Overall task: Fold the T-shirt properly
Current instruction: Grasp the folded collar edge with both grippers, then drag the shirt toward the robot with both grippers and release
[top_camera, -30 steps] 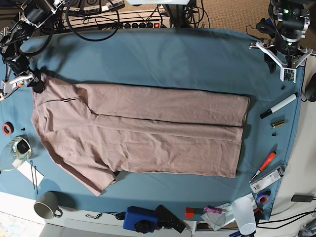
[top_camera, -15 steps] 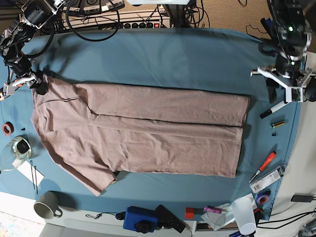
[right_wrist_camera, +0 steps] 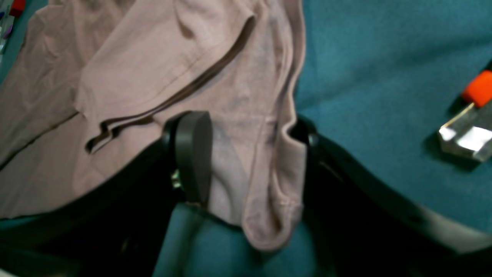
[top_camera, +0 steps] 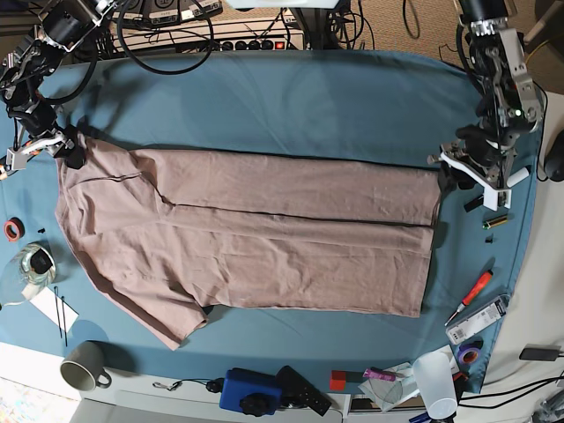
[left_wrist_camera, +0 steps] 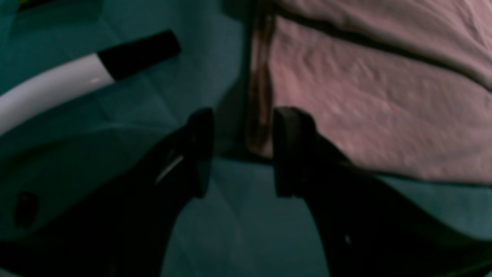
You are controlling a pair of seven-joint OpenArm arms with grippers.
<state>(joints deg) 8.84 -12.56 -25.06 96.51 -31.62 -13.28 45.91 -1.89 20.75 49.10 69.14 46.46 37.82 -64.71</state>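
A pink-beige T-shirt (top_camera: 247, 233) lies flat across the middle of a blue cloth-covered table (top_camera: 291, 97), its far long side folded in. At its far left corner, the right gripper (right_wrist_camera: 246, 161) has parted jaws straddling a bunched shirt edge. At the far right corner, the left gripper (left_wrist_camera: 238, 154) stands open over the hem, with a black-capped marker (left_wrist_camera: 77, 77) nearby.

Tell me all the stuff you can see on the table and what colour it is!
T-shirt: one, dusty pink, spread flat mid-table.
table cloth: one, blue-teal, covering the table.
marker: one, white with black cap, right edge.
mug: one, grey, front left corner.
cup: one, white, front right.
screwdriver: one, red handle, right side.
tape roll: one, orange, left edge.
box: one, blue, front edge.
left gripper: black jaws open at the shirt's hem corner.
right gripper: black jaws open around the shirt's collar edge.
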